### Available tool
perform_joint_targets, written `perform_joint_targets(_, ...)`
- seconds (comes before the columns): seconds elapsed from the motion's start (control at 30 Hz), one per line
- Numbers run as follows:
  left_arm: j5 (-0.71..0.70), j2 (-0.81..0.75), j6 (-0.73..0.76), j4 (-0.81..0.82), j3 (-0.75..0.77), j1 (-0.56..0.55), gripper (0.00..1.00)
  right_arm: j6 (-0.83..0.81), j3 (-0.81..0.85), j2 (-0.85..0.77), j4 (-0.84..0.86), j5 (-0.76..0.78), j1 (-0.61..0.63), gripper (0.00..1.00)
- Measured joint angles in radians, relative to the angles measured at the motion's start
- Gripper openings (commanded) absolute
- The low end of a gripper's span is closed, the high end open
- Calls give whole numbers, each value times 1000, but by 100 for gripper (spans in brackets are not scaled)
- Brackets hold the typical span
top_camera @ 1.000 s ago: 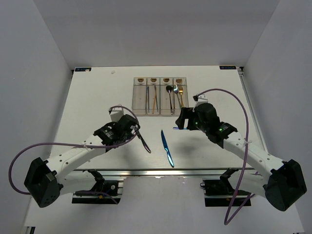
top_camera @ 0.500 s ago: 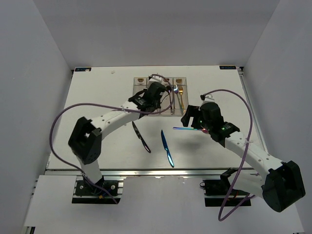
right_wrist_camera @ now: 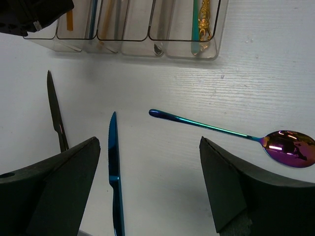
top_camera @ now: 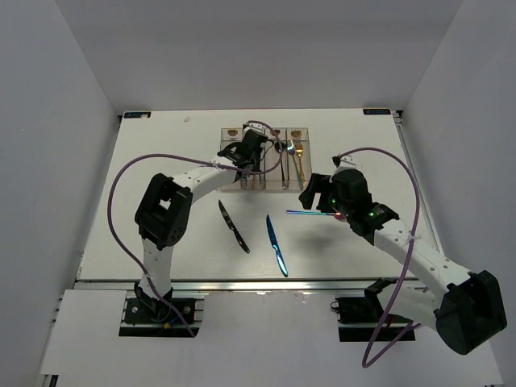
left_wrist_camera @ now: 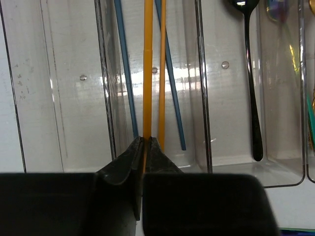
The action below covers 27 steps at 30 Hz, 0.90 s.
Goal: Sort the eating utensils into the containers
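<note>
At the table's far edge, my left gripper clamps a chopstick lengthwise over its bin; right gripper gapes above the spoon.

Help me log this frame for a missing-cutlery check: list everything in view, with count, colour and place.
table: one, white
containers: four joined, clear, far middle of table
chopsticks: two, orange-tan, second container from left
thin sticks: two, blue-grey, same container
black spoon: one, third container
gold piece: one, fourth container
teal-handled piece: one, fourth container
blue knife: one, on table, near side of containers
black knife: one, on table, left of blue knife
iridescent spoon: one, purple-green, on table, right of blue knife
cables: two, purple, one per arm
left gripper: black, shut on one of the chopsticks
right gripper: black, open above iridescent spoon
</note>
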Motion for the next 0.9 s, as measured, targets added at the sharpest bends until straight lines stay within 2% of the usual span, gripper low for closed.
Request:
perform_joint_targets(0.03, 6, 0, -3, 6, 0, 5, 4, 0, 0, 0, 0, -1, -1, 86)
perform_joint_targets(0.1, 14, 0, -13, 19, 0, 8, 23, -2, -1, 0, 0, -3, -2, 86)
perform_joint_targets(0.17, 16, 0, -23, 31, 0, 6, 25, -3, -1, 0, 0, -6, -3, 86)
perform_joint_targets(0.3, 16, -2, -37, 52, -11, 6, 39, -3, -2, 0, 0, -9, -4, 86)
perform_joint_targets(0.4, 16, -6, -48, 55, -24, 6, 42, -3, -2, 0, 0, -10, -4, 87)
perform_joint_targets(0.5, 14, -23, -55, 50, -39, 6, 50, -4, -2, 0, 1, -16, -4, 86)
perform_joint_targets(0.53, 11, -35, -58, 49, -45, 6, 64, -5, -2, 1, 2, -21, -4, 87)
perform_joint_targets(0.57, 7, -51, -59, 45, -52, 6, 97, -7, -2, 2, 3, -27, -4, 87)
perform_joint_targets(0.77, -105, -268, -130, -71, -83, 5, 98, -22, 7, 77, -4, -85, 8, 86)
perform_joint_targets(0.9, -269, -485, -195, -200, -102, 5, 98, -34, 72, 181, -86, -27, 105, 86)
